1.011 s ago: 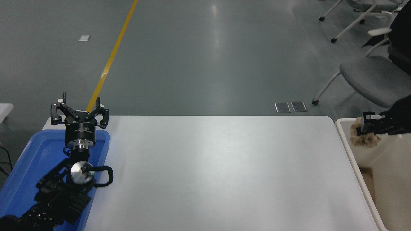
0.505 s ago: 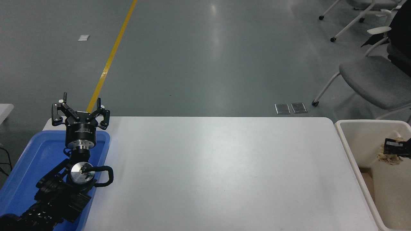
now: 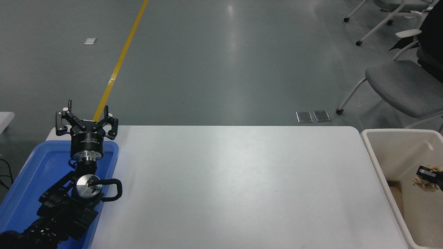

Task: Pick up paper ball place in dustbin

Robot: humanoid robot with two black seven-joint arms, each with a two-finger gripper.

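Observation:
The paper ball [image 3: 425,183], a tan crumpled wad, is being let go by my right gripper [image 3: 428,174]. Only the gripper's black tip shows, at the right edge of the picture. Ball and gripper are inside the mouth of the cream-beige dustbin [image 3: 398,155], which stands against the table's right end. The ball hangs below rim level, clear of the bin's walls. My left gripper [image 3: 86,119] is parked with its fingers spread open over the blue tray [image 3: 41,166] at the table's left end.
The white table [image 3: 235,186] lies between the tray and the bin. Grey chairs [image 3: 398,83] stand on the floor beyond the bin. A yellow floor line [image 3: 121,58] runs away at the back left.
My right gripper has moved right and down with the paper ball, from the bin's back-left rim into the bin. The left arm has not moved.

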